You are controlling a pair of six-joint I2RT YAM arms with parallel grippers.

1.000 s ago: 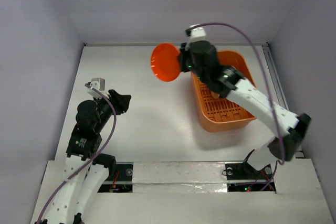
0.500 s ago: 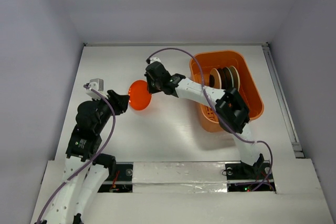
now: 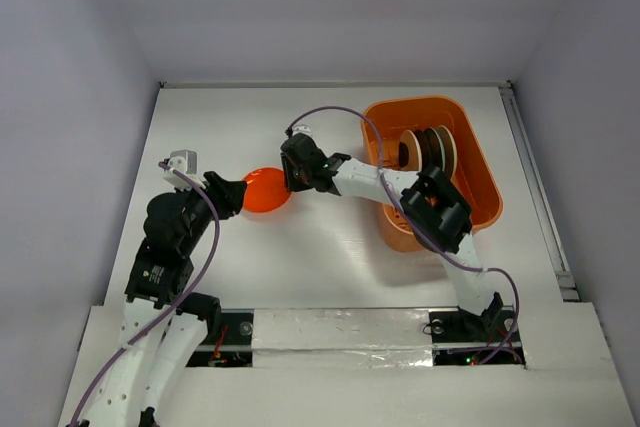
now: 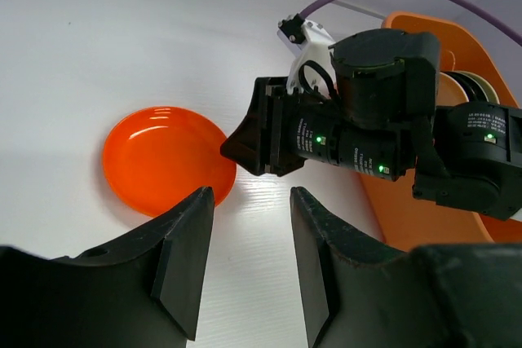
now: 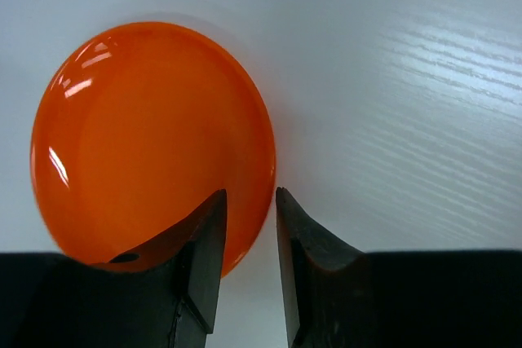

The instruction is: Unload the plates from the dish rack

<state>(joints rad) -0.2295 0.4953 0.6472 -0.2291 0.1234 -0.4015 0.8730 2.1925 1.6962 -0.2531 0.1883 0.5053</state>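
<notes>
The red-orange plate point(image 3: 265, 190) point(image 4: 167, 158) point(image 5: 147, 136) lies flat on the white table, left of centre. My right gripper point(image 3: 291, 177) point(image 5: 249, 195) is stretched out to the plate's right edge. Its jaws stand slightly apart astride the rim, one finger over the plate and one over the table. My left gripper point(image 3: 236, 194) point(image 4: 251, 193) hovers open and empty just left of the plate. The orange dish rack point(image 3: 482, 152) point(image 4: 404, 218) sits at the right, with the other plates point(image 3: 428, 147) point(image 4: 473, 87) standing on edge inside it.
The right arm's forearm point(image 3: 385, 182) spans the space between the rack and the plate. Walls close in the table at the back and on both sides.
The right gripper has swung the red-orange plate from the air left of the rack down to the table. The plate was tilted half a second ago and now lies flat. The left arm stayed put.
</notes>
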